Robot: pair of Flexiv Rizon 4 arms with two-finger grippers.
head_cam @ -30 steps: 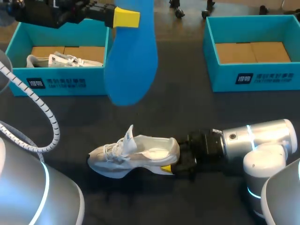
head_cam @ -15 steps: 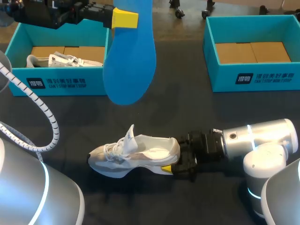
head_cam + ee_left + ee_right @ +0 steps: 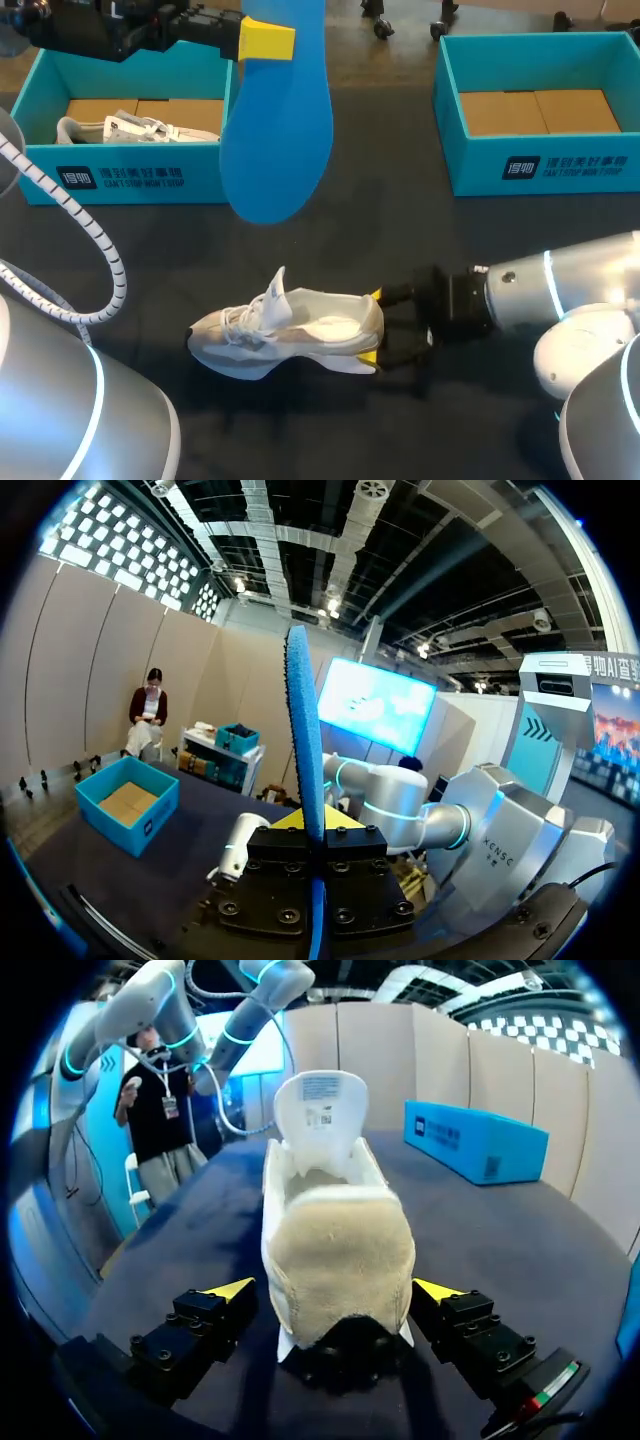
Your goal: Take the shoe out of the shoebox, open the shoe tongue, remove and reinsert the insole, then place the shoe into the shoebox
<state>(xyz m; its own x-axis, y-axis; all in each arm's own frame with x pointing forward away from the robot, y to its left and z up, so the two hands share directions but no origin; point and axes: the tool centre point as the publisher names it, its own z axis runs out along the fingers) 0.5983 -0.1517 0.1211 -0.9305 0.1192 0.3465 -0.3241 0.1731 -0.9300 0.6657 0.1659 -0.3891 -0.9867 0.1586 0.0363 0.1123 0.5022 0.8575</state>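
**Above the tabletop: insole lifted out, shoe waiting heel-first**

Above the tabletop [image 3: 420,230], I am holding the blue insole [image 3: 278,130] in my left gripper [image 3: 270,38]. The gripper is pinching it near the upper end, so the rest is hanging free, well apart from the white shoe [image 3: 290,332] below. I judge this to be the gap between removing and reinserting: the insole is being kept high so that it can be lined up with the opening.

The shoe is lying on the tabletop with its heel towards my right gripper [image 3: 372,326]. That gripper's fingers are standing wide on either side of the heel, and the right wrist view is showing a gap at each yellow tip, so it is gripping nothing. I am reading this as the gripper backing away after letting go of the shoe. The tongue [image 3: 320,1105] is standing upright, leaving the mouth open.

Two teal boxes are sitting at the far side. The left-hand box [image 3: 120,175] is holding a second shoe [image 3: 135,128]; the right-hand box [image 3: 545,165] is showing its cardboard floor. I cannot tell which one is meant for this shoe.

The insole's top is running off the head view, and its face is hiding my left gripper's other finger. The left wrist view is showing the insole edge-on only. The toe end of the shoe's interior is out of sight.
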